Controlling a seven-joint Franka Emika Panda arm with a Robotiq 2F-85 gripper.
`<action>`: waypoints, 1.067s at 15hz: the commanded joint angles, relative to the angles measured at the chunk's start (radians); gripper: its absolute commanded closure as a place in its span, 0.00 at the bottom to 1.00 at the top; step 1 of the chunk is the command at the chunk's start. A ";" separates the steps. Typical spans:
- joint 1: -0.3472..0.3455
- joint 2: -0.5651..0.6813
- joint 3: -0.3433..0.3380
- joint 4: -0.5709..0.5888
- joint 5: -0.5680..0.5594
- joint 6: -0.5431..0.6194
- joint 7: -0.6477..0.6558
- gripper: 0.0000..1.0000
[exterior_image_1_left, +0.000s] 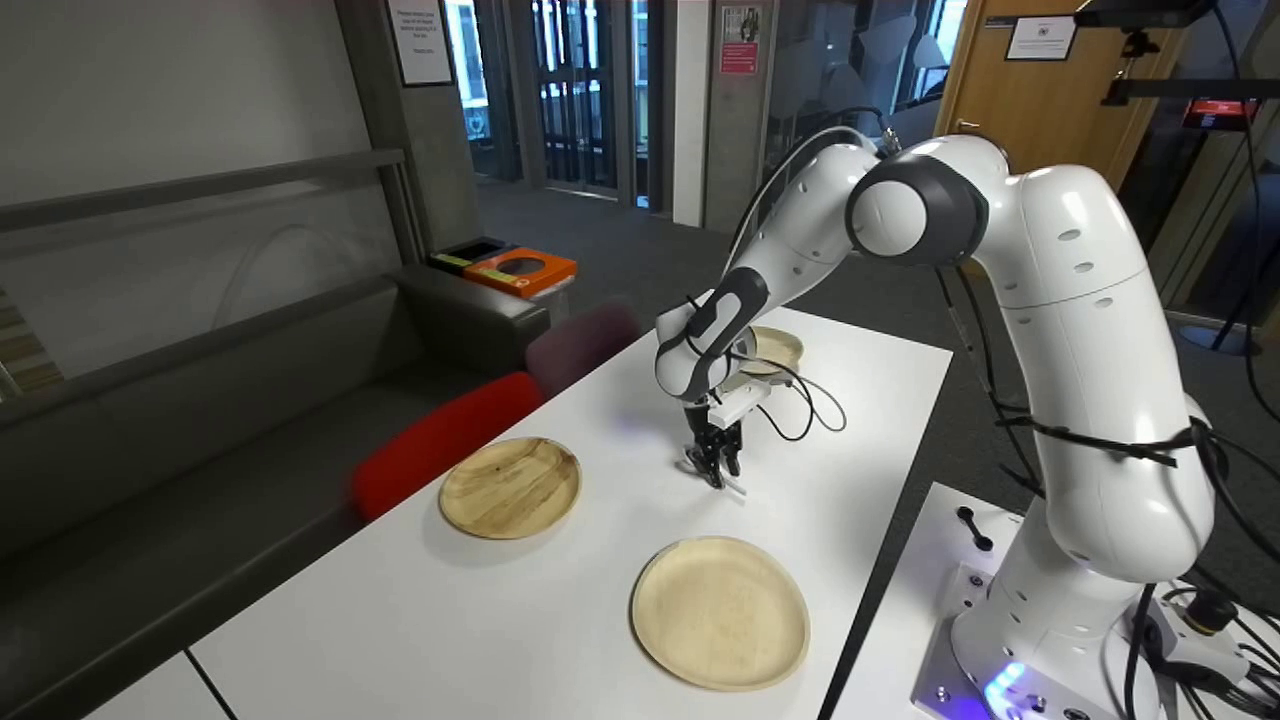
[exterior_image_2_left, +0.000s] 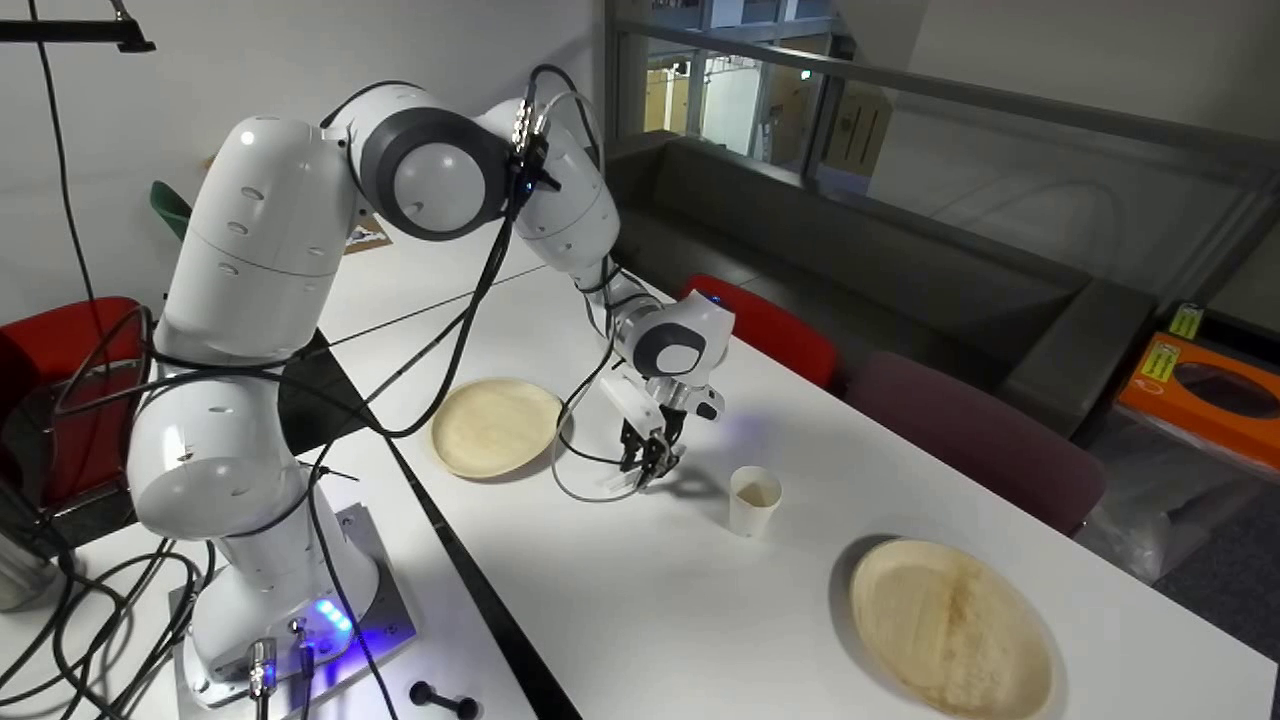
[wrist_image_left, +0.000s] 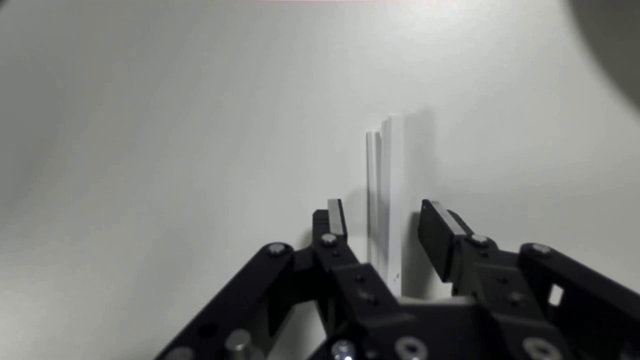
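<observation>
My gripper points down close to the white table, its black fingers apart. Between them in the wrist view lies a bundle of thin white strips, with a gap to the finger on each side. What the strips are I cannot tell. In an exterior view the gripper is low over the table, and a white strip end shows beside its fingertips. The gripper also shows in an exterior view, with a white strip end by it. A white paper cup stands upright near the gripper.
A round wooden plate lies near the robot base, another by the red chair. A third plate is beyond the cup. Cables hang by the wrist. A blurred dark edge shows at the wrist view's corner.
</observation>
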 joint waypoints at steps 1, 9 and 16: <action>-0.007 -0.038 -0.001 -0.045 -0.001 0.029 -0.018 0.84; -0.007 -0.040 -0.003 -0.052 -0.005 0.035 -0.018 0.62; -0.007 -0.044 -0.004 -0.056 -0.007 0.037 -0.018 0.57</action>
